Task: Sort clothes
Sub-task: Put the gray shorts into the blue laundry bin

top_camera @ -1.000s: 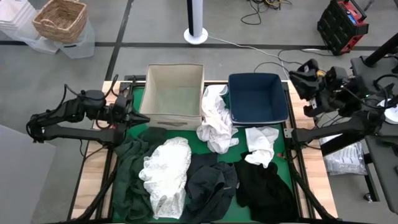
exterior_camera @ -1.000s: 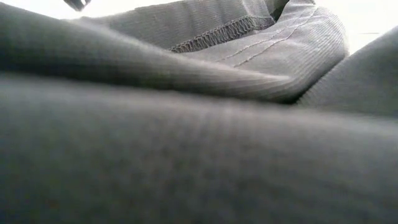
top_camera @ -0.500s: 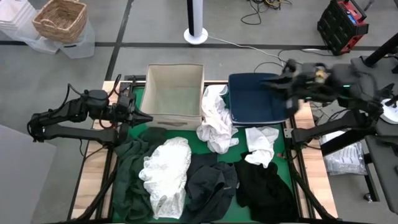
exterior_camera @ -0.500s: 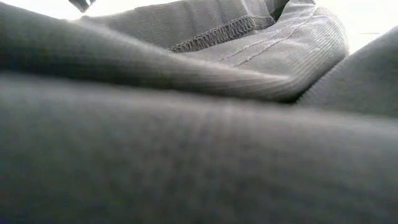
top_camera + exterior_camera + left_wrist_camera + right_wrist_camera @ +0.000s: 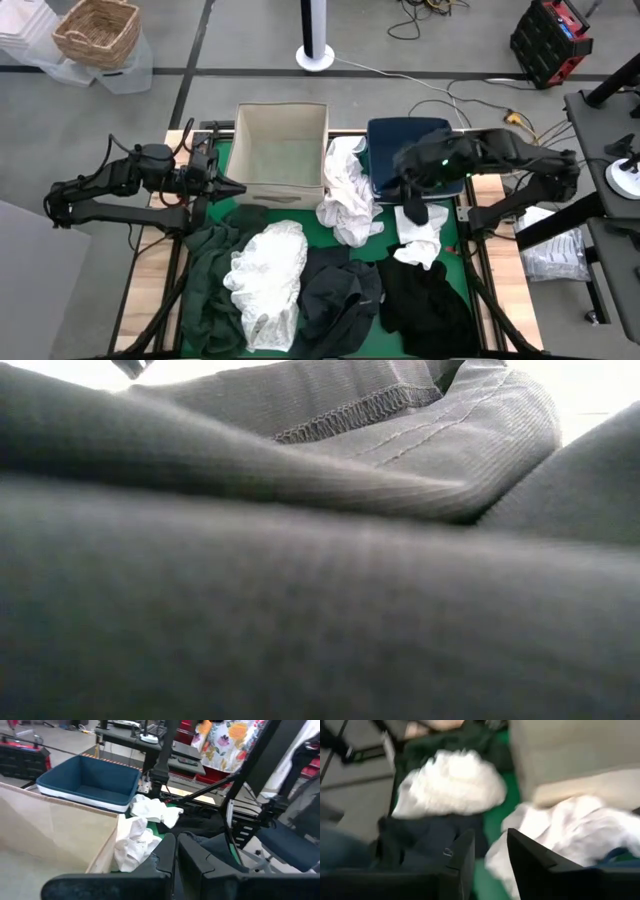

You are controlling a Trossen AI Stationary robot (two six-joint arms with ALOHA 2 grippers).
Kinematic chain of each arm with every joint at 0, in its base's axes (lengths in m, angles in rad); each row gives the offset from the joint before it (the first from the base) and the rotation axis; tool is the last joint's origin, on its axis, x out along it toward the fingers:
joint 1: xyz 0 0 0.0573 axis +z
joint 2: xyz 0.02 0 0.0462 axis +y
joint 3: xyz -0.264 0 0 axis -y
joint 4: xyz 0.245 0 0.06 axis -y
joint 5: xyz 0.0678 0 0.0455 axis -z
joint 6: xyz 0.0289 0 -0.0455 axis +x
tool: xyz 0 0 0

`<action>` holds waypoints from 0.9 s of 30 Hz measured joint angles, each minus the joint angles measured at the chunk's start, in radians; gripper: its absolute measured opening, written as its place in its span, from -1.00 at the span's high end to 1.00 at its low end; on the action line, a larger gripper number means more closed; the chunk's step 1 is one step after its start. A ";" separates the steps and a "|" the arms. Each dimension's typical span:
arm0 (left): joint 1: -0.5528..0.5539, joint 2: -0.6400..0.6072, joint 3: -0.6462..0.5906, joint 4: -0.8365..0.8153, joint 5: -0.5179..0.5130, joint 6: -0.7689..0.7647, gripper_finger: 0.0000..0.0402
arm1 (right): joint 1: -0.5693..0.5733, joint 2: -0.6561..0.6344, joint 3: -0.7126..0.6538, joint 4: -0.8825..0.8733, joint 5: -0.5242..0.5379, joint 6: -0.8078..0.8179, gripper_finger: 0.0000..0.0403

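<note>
Fingers of right gripper (image 5: 414,212) (now inward) above white garment (image 5: 420,234).

The right arm's gripper (image 5: 412,212) has swung in from the table's edge, seemingly above the small white garment (image 5: 420,235).

1. No legible text, label, brand, number or sign appears on anything in any of the four views.
2. The beige fabric box (image 5: 281,150) and the navy blue bin (image 5: 412,158) carry no readable marking.
3. The clothes (image 5: 340,250) show no readable tags or print.
4. The low view is filled by dark fabric with a stitched hem only; no lettering.
</note>
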 joint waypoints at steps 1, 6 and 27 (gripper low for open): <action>0.000 0.000 0.000 0.000 -0.004 0.000 1.00 | 0.015 0.013 0.000 -0.018 -0.011 0.001 0.41; 0.000 0.000 0.002 -0.001 -0.022 0.000 1.00 | 0.099 0.094 -0.012 -0.083 -0.020 0.009 0.31; -0.189 0.315 0.000 0.295 -0.011 0.081 1.00 | 0.127 0.084 -0.014 -0.116 0.068 -0.002 0.31</action>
